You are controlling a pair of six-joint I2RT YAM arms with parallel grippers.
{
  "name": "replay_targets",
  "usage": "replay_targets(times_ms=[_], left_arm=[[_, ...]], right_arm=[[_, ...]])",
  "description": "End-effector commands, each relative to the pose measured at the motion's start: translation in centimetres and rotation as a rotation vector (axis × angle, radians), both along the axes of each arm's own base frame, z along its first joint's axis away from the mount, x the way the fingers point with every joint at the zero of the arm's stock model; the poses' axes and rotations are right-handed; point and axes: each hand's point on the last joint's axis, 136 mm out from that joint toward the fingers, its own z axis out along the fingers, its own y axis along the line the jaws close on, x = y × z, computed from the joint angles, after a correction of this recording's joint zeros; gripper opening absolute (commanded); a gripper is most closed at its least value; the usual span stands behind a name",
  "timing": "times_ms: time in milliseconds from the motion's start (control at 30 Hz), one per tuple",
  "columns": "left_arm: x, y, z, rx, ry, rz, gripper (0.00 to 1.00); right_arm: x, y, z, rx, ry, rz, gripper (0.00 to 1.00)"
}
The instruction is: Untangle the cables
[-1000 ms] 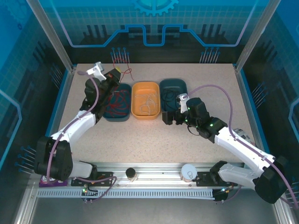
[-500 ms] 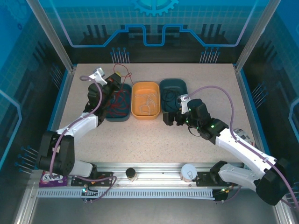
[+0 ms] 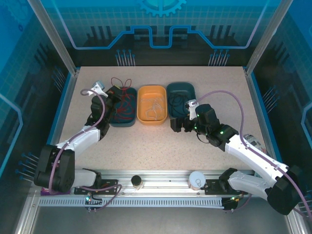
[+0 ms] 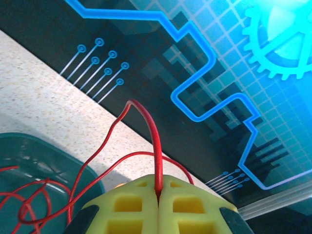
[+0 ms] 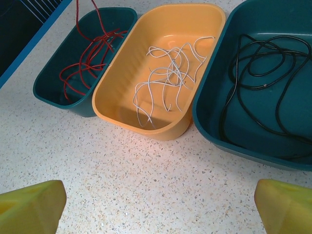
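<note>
Speckled table [image 3: 146,146]: L gripper [image 4: 158,194] pinching red cable [image 4: 146,115]; R gripper [image 5: 158,207] agape.

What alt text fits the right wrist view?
Three bins sit side by side on a speckled table: a teal bin holding red cables at left, an orange bin holding whitish cables in the middle, a second teal bin holding black cables at right. The right end effector hangs open, its yellow fingertips at the bottom corners.

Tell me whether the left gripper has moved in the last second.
Yes. The left gripper, shut on a red cable, has pulled back toward the near side, from beyond the left bin's far rim to over that rim.
</note>
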Motion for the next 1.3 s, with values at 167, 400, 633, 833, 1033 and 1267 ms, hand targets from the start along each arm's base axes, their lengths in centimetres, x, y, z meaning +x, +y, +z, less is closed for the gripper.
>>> replay_targets(times_ms=[167, 400, 633, 833, 1033, 1267], left_arm=[[-1.4, 1.3, -3.4, -0.013, 0.093, 0.072, 0.00], [-2.2, 0.7, -5.5, -0.005, 0.157, 0.080, 0.00], [-2.9, -1.1, -8.1, -0.003, 0.225, 0.025, 0.00], [-4.6, -1.6, -10.5, -0.007, 0.306, 0.001, 0.00], [-6.5, -0.6, -12.7, 0.019, 0.389, 0.030, 0.00], [-7.1, 0.2, -14.0, 0.061, 0.440, 0.058, 0.06]], right_arm=[[0.0, -0.1, 0.3, 0.030, -0.004, -0.002, 1.00], [-0.1, 0.0, 0.0, 0.032, 0.001, -0.001, 1.00], [-0.1, 0.0, 0.3, 0.033, -0.004, 0.004, 1.00], [-0.1, 0.0, 0.3, 0.027, -0.003, 0.006, 1.00], [0.1, 0.2, 0.2, 0.021, 0.000, 0.014, 1.00], [0.1, 0.3, 0.1, 0.022, 0.001, 0.016, 1.00]])
